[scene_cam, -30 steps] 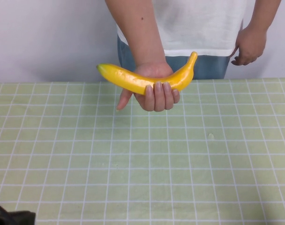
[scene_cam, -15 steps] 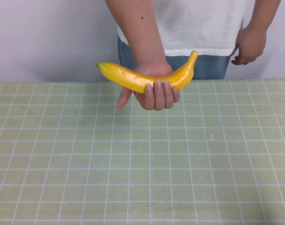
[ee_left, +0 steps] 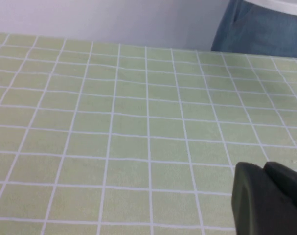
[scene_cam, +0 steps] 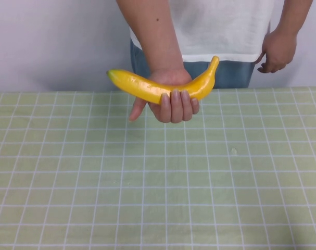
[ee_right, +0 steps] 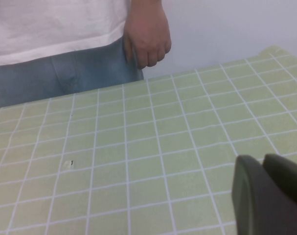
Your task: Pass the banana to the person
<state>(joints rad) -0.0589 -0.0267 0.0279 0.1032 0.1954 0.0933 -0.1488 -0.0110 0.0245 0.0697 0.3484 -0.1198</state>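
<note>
Left arm's dark bulk gone from the high view's near-left corner.

No readable text, labels, brands or numbers anywhere; banana [scene_cam: 163, 87] skin plain, no sticker; person's [scene_cam: 225, 31] white T-shirt blank; green tablecloth [scene_cam: 158, 182] carries only a white grid; left gripper [ee_left: 265, 198] and right gripper [ee_right: 268, 196] housings unmarked

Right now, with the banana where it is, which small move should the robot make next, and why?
Probably none beyond keeping both arms parked. The banana already lies in the person's hand, held above the far table edge. The left gripper and the right gripper show only in their wrist views, low over the checked cloth, holding nothing.
</note>
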